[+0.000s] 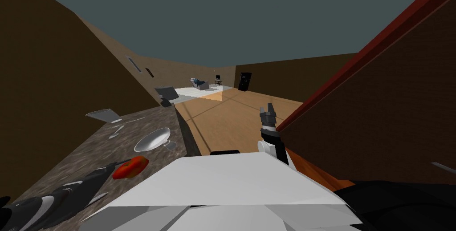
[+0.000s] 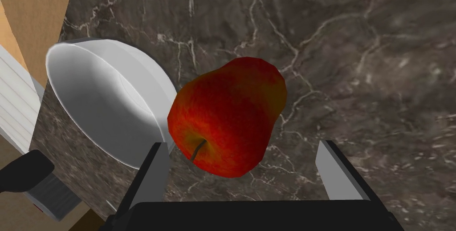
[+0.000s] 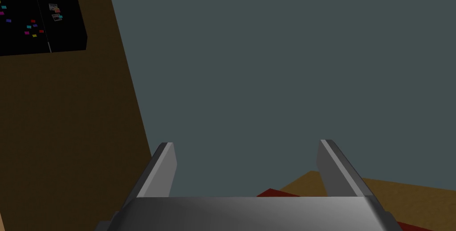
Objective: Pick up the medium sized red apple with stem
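Note:
A red apple [image 2: 228, 116] with yellow streaks and a short stem lies on a dark marbled countertop [image 2: 356, 63], stem end turned toward my hand. My left gripper [image 2: 242, 152] hangs open just over it, its two fingers standing wide on either side without touching. In the head view the apple [image 1: 130, 167] shows at the lower left of the counter, at the tip of my dark left arm [image 1: 67, 195]. My right gripper [image 1: 268, 109] is raised at the right of my chest, open and empty.
A white bowl [image 2: 104, 99] sits right beside the apple, close to one left finger; it appears again as bowl [image 1: 152, 140] farther along the counter. A grey tray-like item [image 1: 103, 115] lies beyond. The counter edge [image 1: 180, 126] drops to a wooden floor [image 1: 231, 117].

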{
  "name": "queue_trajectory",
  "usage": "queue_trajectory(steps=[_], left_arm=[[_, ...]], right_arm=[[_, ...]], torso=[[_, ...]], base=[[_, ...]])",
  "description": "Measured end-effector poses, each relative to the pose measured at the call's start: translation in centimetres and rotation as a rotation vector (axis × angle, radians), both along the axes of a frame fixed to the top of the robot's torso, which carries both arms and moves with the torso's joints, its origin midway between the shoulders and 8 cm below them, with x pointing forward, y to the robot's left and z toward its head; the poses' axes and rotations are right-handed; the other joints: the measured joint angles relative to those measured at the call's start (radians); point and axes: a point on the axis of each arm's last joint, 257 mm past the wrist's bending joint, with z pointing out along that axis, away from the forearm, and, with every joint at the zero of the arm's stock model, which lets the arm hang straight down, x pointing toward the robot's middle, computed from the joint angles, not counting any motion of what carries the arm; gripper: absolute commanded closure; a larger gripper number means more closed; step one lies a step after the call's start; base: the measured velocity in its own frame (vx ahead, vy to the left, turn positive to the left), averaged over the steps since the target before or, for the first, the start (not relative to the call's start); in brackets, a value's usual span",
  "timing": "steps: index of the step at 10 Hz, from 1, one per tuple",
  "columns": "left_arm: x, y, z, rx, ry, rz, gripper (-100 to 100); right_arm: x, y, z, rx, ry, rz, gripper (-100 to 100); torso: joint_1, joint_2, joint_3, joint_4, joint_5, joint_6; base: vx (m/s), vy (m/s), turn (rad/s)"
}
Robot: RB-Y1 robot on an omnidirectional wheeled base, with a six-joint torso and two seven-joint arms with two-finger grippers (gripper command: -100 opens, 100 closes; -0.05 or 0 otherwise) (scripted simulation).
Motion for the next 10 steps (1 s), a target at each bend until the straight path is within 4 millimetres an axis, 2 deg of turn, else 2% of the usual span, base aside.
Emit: queue_trajectory(steps=[2,4,6,7,9,10], left_arm=[[-2.2,0.0,-0.9,-0.003,0.018,0.009,-100],[-2.4,0.1,-0.7,-0.003,0.006,0.004,-100],[-4.8,0.2,-1.2,-0.002,0.03,0.009,-100],[-4.6,0.1,-1.0,-0.005,0.011,0.01,-100],[-6.9,0.1,-1.4,-0.002,0.025,0.015,-100],[-6.8,0.1,-1.2,-0.003,0.01,0.012,-100]], right_arm=[[0.0,0.0,0.0,0.0,0.0,0.0,0],[0.0,0.0,0.0,0.0,0.0,0.0,0],[0.0,0.0,0.0,0.0,0.0,0.0,0],[0.0,0.0,0.0,0.0,0.0,0.0,0],[0.0,0.0,0.0,0.0,0.0,0.0,0],[0.0,0.0,0.0,0.0,0.0,0.0,0]], torso=[[0.0,-0.002,-0.001,0.0,0.0,0.0],[0.0,0.002,0.001,0.001,0.0,0.0],[0.0,-0.001,0.0,0.0,0.0,-0.001],[0.0,0.001,0.0,0.0,0.0,0.0],[0.0,-0.001,-0.001,0.0,0.0,0.0],[0.0,0.001,0.0,0.0,0.0,0.0]], base=[[0.064,0.006,-0.001],[0.03,0.007,-0.012],[0.067,-0.001,-0.001],[0.085,-0.004,-0.022],[0.069,0.004,0.001],[0.08,0.0,-0.02]])
